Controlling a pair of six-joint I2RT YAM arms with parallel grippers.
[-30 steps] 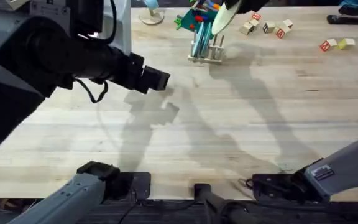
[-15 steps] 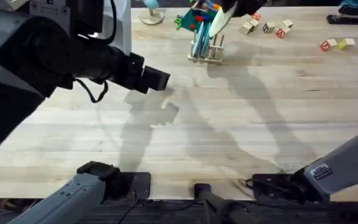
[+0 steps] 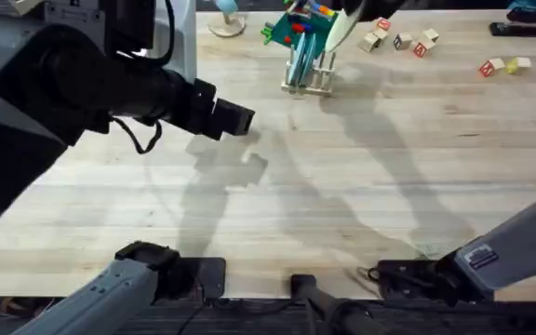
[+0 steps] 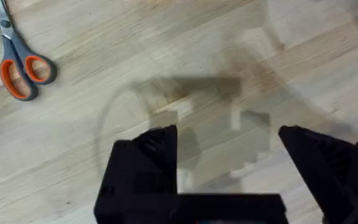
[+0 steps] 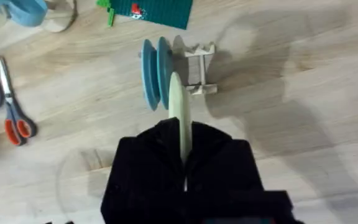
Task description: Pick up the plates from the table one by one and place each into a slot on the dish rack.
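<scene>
Right hand [image 5: 182, 155]: fingers closed on the cream plate [image 5: 178, 109], held edge-on just above the dish rack [image 3: 310, 76] at the overhead view's top centre
Dish rack: two blue plates [image 5: 155, 73] standing upright in its slots; on the table [image 3: 342, 186]
Left hand [image 4: 232, 155]: fingers spread wide, holding nothing; hovering over bare table at the overhead's left
Scissors [image 4: 17, 59]: orange-handled, lying flat on the table
</scene>
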